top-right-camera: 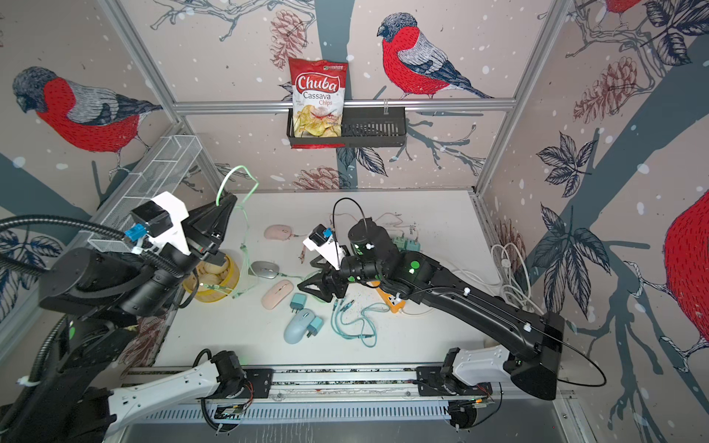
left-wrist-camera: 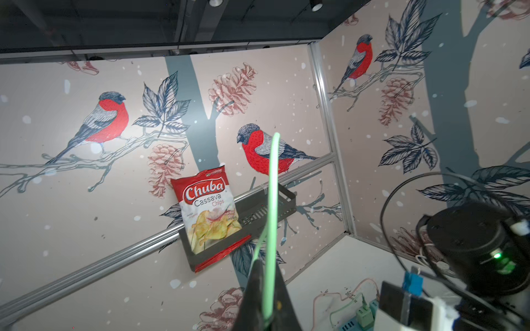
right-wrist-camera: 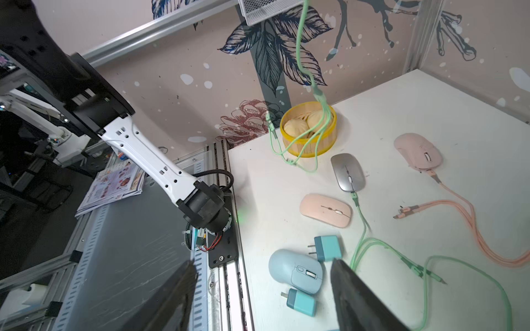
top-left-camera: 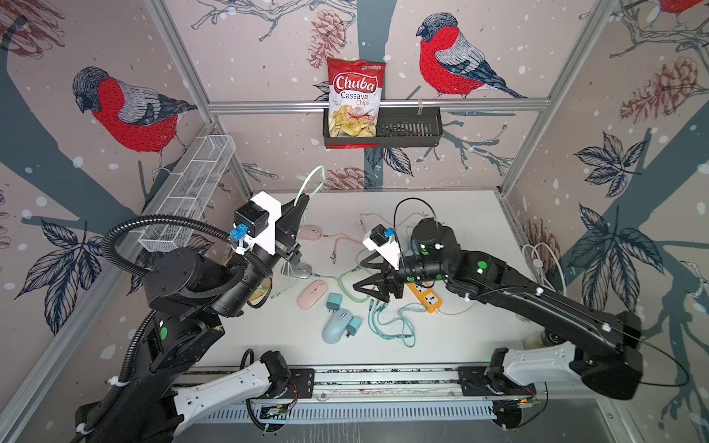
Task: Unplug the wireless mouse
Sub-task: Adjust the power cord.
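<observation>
- Silver and low in profile, the silver mouse (right-wrist-camera: 347, 172) is the one I take for this job. It lies flat on the table just beside the yellow steamer (right-wrist-camera: 309, 149), on the steamer's side toward the table middle, with the plugged green cable (right-wrist-camera: 362, 217) in its nose.
- Handling, as I judge it: the shell is light and smooth, so it would skid if I tugged the soft cord alone. I would pin the body, pinch the stiff connector right at the port, and pull straight out.
- My left gripper (top-right-camera: 229, 199) hangs high above the steamer, clamped tight on the lifted green cable (left-wrist-camera: 272, 186), whose loose ends dangle over the steamer.
- My right gripper (top-left-camera: 356, 271) hovers beyond the silver mouse from the steamer, near the plugged cable's run. Its jaws are spread wide with nothing in them.
- Mice: four. There is the silver one, a rounded pink mouse (right-wrist-camera: 418, 152), a flat pink mouse (right-wrist-camera: 325, 210) and a blue mouse (right-wrist-camera: 295, 270).
- The rounded pink one also has a salmon cable (right-wrist-camera: 473, 223) plugged in.
- Loose teal adapters: two (right-wrist-camera: 327, 248) (right-wrist-camera: 301, 302).
- Cables I can count: four, being two green, one salmon and a teal cable (top-left-camera: 391, 326).
</observation>
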Controlling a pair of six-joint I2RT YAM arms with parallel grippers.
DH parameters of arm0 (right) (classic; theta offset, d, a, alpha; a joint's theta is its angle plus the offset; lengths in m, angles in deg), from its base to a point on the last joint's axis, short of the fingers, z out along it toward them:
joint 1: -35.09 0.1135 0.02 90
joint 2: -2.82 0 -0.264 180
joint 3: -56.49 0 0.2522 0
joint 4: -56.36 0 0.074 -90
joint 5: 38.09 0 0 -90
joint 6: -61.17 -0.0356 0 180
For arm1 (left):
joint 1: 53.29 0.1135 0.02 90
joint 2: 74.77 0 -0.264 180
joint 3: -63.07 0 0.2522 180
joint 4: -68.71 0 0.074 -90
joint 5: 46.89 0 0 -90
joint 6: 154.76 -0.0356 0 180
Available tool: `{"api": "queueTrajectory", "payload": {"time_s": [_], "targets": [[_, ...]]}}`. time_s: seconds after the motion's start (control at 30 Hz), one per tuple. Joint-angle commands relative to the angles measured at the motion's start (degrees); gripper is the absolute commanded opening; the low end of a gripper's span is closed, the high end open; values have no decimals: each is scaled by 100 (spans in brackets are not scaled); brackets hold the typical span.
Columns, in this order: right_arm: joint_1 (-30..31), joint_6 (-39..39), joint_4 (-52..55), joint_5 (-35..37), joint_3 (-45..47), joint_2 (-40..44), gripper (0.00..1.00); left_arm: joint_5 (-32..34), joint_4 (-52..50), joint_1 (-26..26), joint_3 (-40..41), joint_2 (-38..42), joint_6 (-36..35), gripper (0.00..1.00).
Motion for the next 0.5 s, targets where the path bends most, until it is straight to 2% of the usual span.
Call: {"api": "queueTrajectory", "payload": {"time_s": [0.0, 0.07, 0.3, 0.47], "targets": [[65, 174, -295, 299, -175, -80, 76, -903, 241, 8, -183, -175, 216, 0], [36, 160, -294, 550, -149, 5, 76, -1165, 380, 8, -103, -208, 275, 0], [-28, 77, -335, 766, 330, 174, 76, -1688, 981, 8, 124, -250, 486, 0], [-171, -129, -458, 1434, 693, 250, 75, -1961, 1122, 8, -27, -298, 588, 0]]}}
